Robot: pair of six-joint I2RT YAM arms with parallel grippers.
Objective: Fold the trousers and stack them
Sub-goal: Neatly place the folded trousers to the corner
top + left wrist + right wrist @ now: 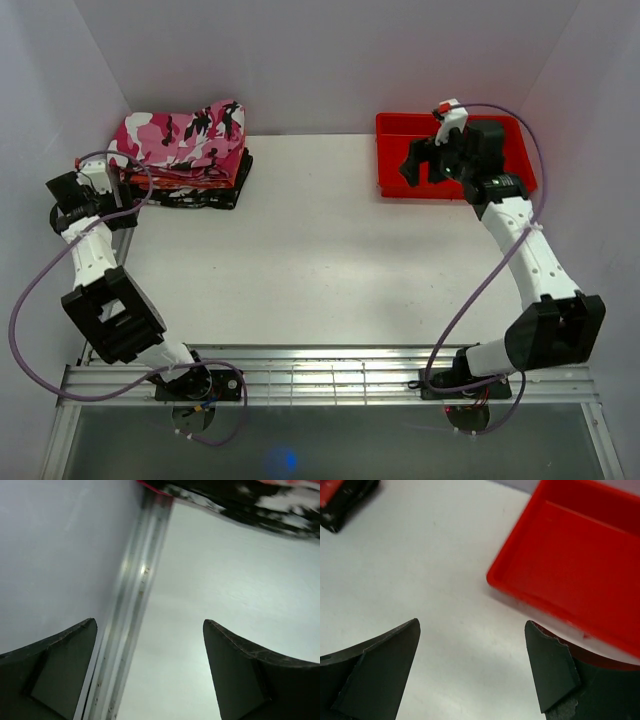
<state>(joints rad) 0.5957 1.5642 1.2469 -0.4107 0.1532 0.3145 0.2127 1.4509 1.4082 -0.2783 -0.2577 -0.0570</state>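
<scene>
trousers folded atop a stack in the far left corner of the surface, long side running left-right. just beside the left pincer, gaping wide, empty. right pincer wide too, well apart by the red tray.

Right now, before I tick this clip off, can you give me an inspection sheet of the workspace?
Surface: white table, no marks seen.
Job's things: the trousers lie folded on top of a stack of folded cloth at the far left corner.
Clutter: red tray at the far right; nothing seen in the part the right wrist view shows.
Grippers: left gripper open, empty, at the table's left edge beside the stack; right gripper open, empty, over the tray's left edge.
Cables: one purple cable loops off each arm, left and right; no snag seen.
Surroundings: white walls on three sides; metal rail at the near edge.
</scene>
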